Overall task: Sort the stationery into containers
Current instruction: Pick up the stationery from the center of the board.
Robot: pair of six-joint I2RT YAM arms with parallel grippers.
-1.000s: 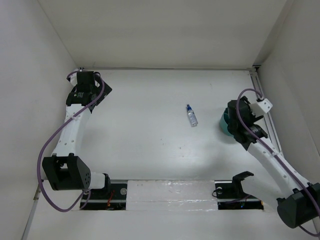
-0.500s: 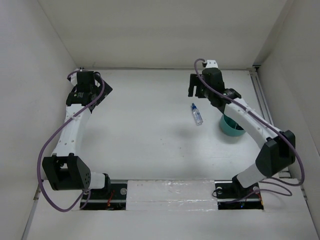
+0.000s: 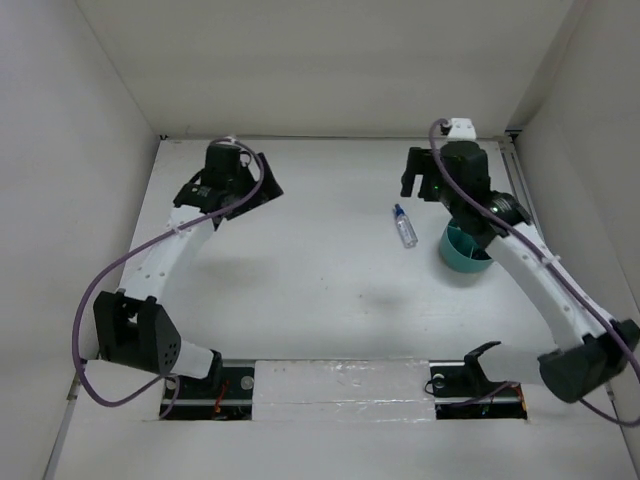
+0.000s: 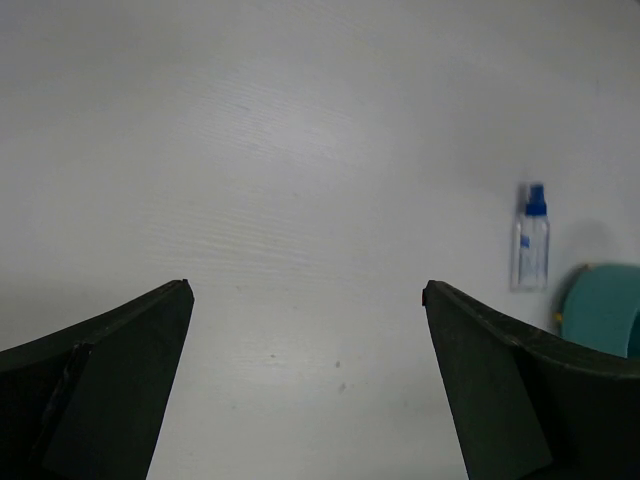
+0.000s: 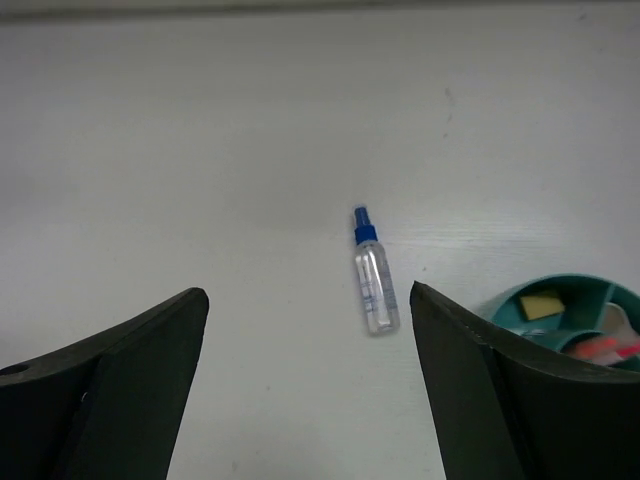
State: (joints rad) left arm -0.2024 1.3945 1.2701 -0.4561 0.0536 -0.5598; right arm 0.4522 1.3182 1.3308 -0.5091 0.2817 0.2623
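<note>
A clear bottle with a blue cap (image 3: 405,226) lies flat on the white table, just left of the round teal cup (image 3: 452,258). In the right wrist view the bottle (image 5: 373,280) lies ahead between my fingers, and the cup (image 5: 508,302) at the right holds a tan piece (image 5: 541,304) and pink-salmon items (image 5: 610,348) in its compartments. My right gripper (image 3: 415,176) is open and empty, behind the bottle. My left gripper (image 3: 264,186) is open and empty at the back left, and its view shows the bottle (image 4: 532,240) and cup (image 4: 605,310) far right.
White walls close in the table at the back and both sides. A metal rail (image 3: 520,175) runs along the right edge beside the cup. The arm bases (image 3: 340,385) stand at the near edge.
My left gripper has swung from the back left corner toward the right. My right arm has moved from over the cup to behind the bottle. The bottle lies slightly farther right.
</note>
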